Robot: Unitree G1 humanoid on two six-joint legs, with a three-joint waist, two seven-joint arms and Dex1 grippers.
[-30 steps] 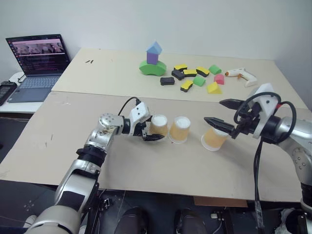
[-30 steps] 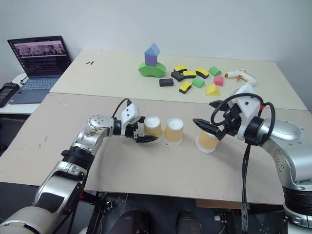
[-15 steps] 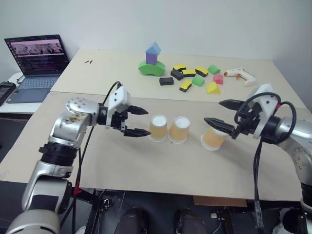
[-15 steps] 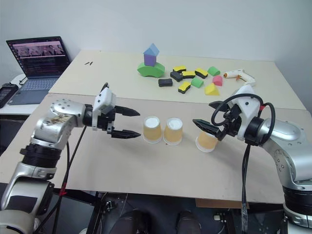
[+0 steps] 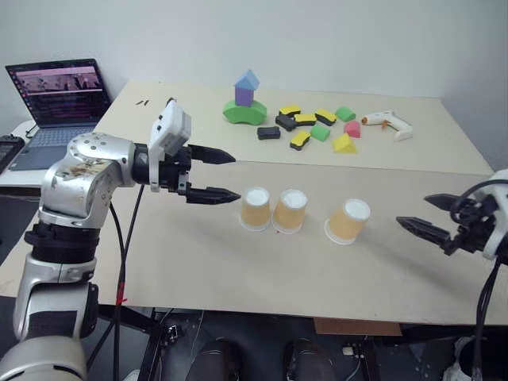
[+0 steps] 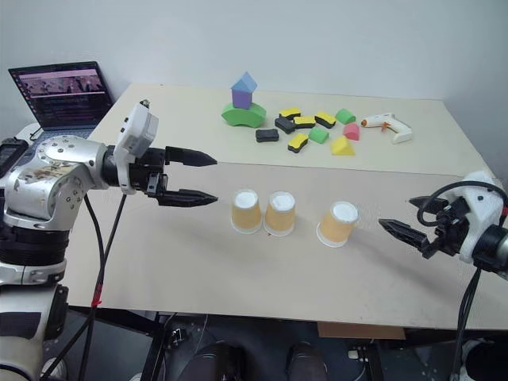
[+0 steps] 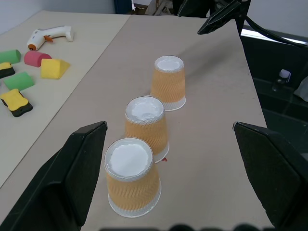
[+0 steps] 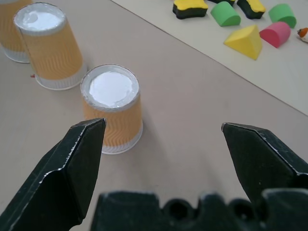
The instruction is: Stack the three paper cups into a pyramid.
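We have three cups on the table point(image 5: 198, 262), all upside down with white bases up, in a row just below the middle of the frame. The left cup point(image 5: 255, 208) and middle cup point(image 5: 290, 210) stand touching or nearly so; the right cup point(image 5: 348, 221) sits apart from them. None is stacked yet, so the pyramid is not begun.

Our left gripper point(image 5: 214, 175) hangs at centre-left, jaws spread wide and holding nothing, just left of the row. Our right gripper point(image 5: 432, 216) sits at the right edge, also spread and empty, clear of the right cup.

We judge the cups light, thin-walled and easy to crush or tip, with a ribbed side that should give some grip. We would take the right cup gently across its tapered wall, about mid-height, and squeeze only lightly.

Beyond, at upper centre, we count one block tower point(image 5: 245, 97), a scatter of about nine loose blocks point(image 5: 311, 127), one glue gun point(image 5: 386, 124), and one laptop point(image 5: 60, 95) at upper left.
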